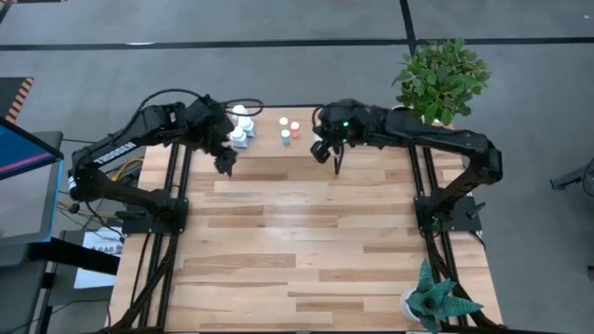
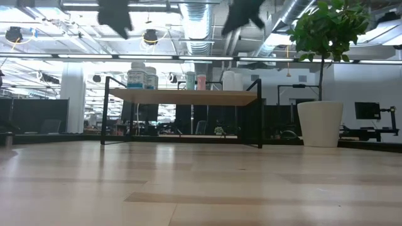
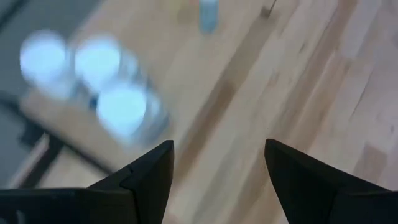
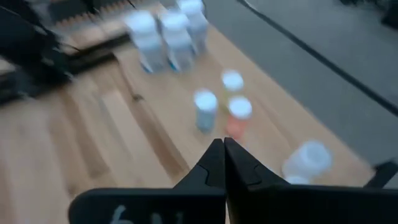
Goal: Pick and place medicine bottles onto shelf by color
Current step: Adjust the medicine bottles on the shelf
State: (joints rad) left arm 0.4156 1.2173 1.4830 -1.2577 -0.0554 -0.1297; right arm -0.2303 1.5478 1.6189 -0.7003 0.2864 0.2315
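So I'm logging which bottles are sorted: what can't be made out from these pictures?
- Bottle labels: too small in the high view, blurred in both wrist views.
- White bottles: the high view shows a tight clump partly under the left arm, so their count is unclear.
- Shelf: in the low view, bottles overlap, hiding any behind.
- Left tool, open, and right tool, shut: both cut off at the low view's top edge.
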